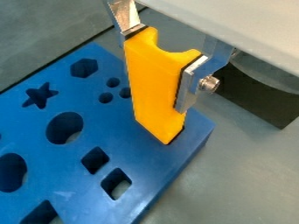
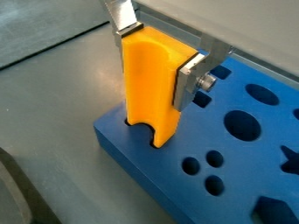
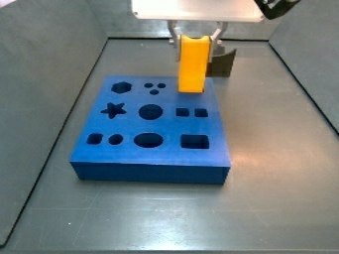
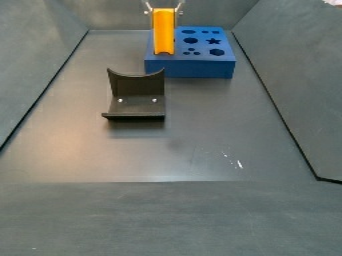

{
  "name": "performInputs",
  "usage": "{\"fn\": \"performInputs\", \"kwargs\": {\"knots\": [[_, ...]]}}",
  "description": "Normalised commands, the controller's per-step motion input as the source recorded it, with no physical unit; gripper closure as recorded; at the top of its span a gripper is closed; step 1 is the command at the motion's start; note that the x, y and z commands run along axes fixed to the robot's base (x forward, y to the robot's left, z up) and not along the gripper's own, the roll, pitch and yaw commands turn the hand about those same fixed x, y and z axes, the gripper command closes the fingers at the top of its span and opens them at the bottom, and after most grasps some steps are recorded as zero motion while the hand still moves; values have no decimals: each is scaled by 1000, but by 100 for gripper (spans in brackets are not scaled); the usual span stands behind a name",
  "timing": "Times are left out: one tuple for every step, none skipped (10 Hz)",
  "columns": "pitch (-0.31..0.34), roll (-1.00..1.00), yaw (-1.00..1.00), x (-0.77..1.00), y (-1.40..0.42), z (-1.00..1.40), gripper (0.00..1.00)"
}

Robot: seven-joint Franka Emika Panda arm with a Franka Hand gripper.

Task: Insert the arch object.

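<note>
The arch object is a tall orange-yellow block, held upright between my gripper's two silver fingers. It also shows in a wrist view, where the arch notch along its length faces sideways. Its lower end is at the top surface of the blue board near one corner. I cannot tell whether it has entered a hole. In both side views the gripper holds the block over the board's edge.
The board has several cut-out holes: a star, round ones and square ones. The dark fixture stands on the grey floor beside the board; it also shows in other views. Grey walls surround the floor.
</note>
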Motion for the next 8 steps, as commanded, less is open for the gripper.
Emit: {"fn": "performInputs", "kwargs": {"knots": [[60,0,0,177,0,-269,100],[56,6,0,114,0,-291,100],[1,0,0,6,0,-411,100],[-10,0,54,-49,0,-546,100],[-89,0,283,-234,0,-486,100],[-104,0,343,-237,0,-440,100],[-61,-13,289,-91,0,-463,100],[-16,-91,137,0,0,-417,100]]}}
